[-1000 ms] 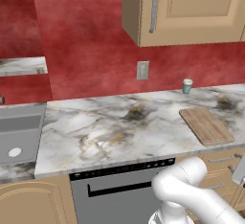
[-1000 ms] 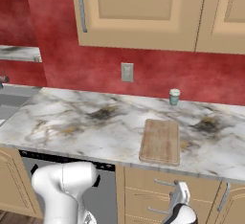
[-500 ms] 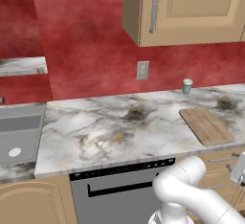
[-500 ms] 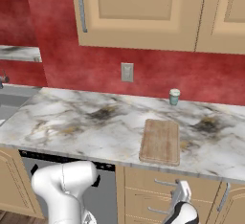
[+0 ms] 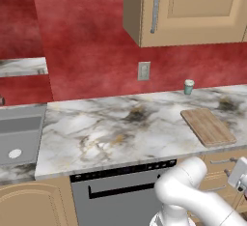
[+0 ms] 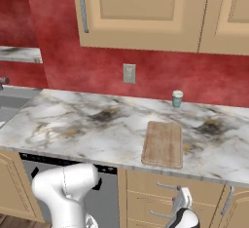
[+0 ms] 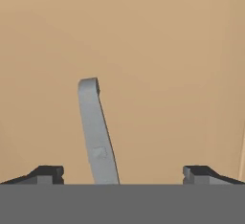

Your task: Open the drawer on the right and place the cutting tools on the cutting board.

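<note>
The drawer (image 6: 155,185), a tan front under the counter right of the dishwasher, is closed, its grey handle (image 6: 167,187) facing me. My gripper (image 6: 183,196) hangs low in front of it, also seen as gripper (image 5: 239,173) at the right edge of the left base view. In the hand view the gripper (image 7: 123,173) is open, and the drawer's grey handle (image 7: 98,132) rises between the two dark fingertips (image 7: 48,173), untouched. The cutting board (image 6: 163,143), light-brown wood, lies bare on the marble counter; cutting board (image 5: 208,126) too. The cutting tools are hidden.
A small teal cup (image 6: 177,98) stands by the red wall behind the board. The dark dishwasher (image 5: 120,191) sits left of the drawers, and a sink (image 5: 19,138) is at the far left. Upper cabinets (image 6: 146,12) hang above the counter.
</note>
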Controlling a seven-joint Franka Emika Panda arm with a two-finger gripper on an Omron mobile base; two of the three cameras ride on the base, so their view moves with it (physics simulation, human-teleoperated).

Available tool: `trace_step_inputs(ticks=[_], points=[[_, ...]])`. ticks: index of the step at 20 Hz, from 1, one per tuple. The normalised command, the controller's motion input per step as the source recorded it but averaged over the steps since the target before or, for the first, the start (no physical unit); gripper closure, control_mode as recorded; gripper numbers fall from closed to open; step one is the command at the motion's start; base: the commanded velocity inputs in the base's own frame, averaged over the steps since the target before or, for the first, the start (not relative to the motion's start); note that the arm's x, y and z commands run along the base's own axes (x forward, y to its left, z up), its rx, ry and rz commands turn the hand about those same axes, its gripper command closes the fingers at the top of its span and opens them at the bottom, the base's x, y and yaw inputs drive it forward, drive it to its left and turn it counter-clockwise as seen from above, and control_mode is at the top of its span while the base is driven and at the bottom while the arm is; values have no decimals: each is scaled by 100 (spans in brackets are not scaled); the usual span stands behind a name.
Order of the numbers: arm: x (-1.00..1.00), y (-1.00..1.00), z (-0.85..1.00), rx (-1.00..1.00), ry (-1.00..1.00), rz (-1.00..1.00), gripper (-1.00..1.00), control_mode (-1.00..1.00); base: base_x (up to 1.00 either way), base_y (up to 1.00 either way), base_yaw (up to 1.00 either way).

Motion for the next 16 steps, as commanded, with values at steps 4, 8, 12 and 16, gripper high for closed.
trace_step_inputs(ticks=[4, 8, 12, 16], points=[[15, 0, -14, 0, -1, -5, -100, -100, 0, 0, 0], [12, 0, -14, 0, -3, -13, -100, -100, 0, 0, 0], [13, 0, -3, 0, -1, -14, -100, -100, 0, 0, 0], [19, 0, 0, 0, 0, -15, -100, -100, 0, 0, 0]])
